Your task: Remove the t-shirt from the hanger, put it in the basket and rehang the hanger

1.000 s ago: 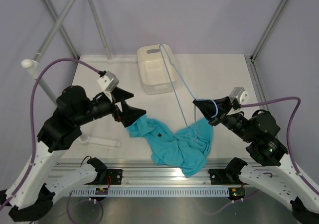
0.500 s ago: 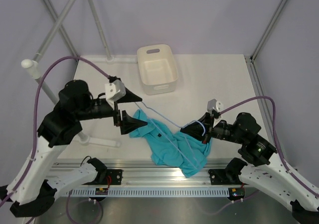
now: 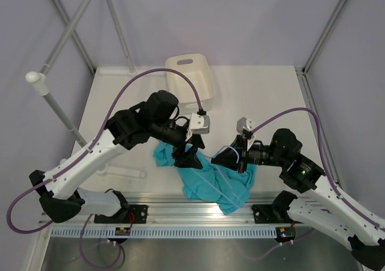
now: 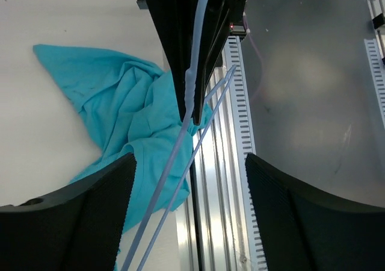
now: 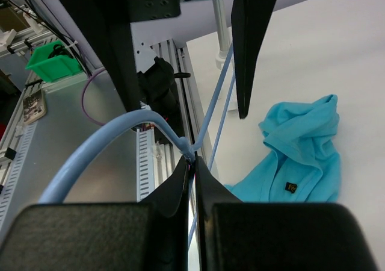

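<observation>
The teal t-shirt lies crumpled on the table near the front edge, also in the left wrist view and the right wrist view, dark tag up. My right gripper is shut on the neck of the light-blue wire hanger. The hanger's wires run high over the shirt. My left gripper is open over the shirt's left part, and the hanger wires pass between its fingers without contact that I can see.
A white tub stands at the back middle. Grey-white rack poles rise at the left and back. A white bar lies on the table at the left. A metal rail runs along the front edge.
My left arm has swung in to the centre, over the shirt. My right gripper has carried the hanger down and leftward, so the wires now lie lower but still well above the shirt.
</observation>
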You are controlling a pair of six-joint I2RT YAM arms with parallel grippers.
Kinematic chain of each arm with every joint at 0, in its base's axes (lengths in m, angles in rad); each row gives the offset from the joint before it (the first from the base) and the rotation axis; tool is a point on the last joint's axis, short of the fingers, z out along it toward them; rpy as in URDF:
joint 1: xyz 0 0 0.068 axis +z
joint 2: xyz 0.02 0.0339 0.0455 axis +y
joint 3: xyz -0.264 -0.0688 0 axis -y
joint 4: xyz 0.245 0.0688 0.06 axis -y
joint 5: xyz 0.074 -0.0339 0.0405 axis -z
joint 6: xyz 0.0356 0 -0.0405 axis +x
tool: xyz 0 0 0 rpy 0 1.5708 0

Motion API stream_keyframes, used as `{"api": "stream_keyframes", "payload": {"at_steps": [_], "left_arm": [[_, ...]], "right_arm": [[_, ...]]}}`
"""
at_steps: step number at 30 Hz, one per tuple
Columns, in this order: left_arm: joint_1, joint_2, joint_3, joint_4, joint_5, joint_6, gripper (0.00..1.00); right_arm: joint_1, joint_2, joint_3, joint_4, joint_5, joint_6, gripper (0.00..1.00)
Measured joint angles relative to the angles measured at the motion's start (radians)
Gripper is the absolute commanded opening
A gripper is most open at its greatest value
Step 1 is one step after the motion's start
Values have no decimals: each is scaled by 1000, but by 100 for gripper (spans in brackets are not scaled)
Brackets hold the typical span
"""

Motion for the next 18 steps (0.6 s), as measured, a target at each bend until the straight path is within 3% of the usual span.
{"api": "stream_keyframes", "payload": {"at_steps": [8,12,17,18], "left_arm": [[-29,23,5,-34,5,28,61],[-60,45,26,-32,2,24,43],[-68,81,47,-27,-7,14,0],[-68,86,47,-30,-6,15,0]], "right_arm": [[0,-10,13,1,-24,2,0],[0,-7,13,4,-38,8,0],[0,9,13,13,-55,20,0],[0,13,13,12,-55,19,0]]}}
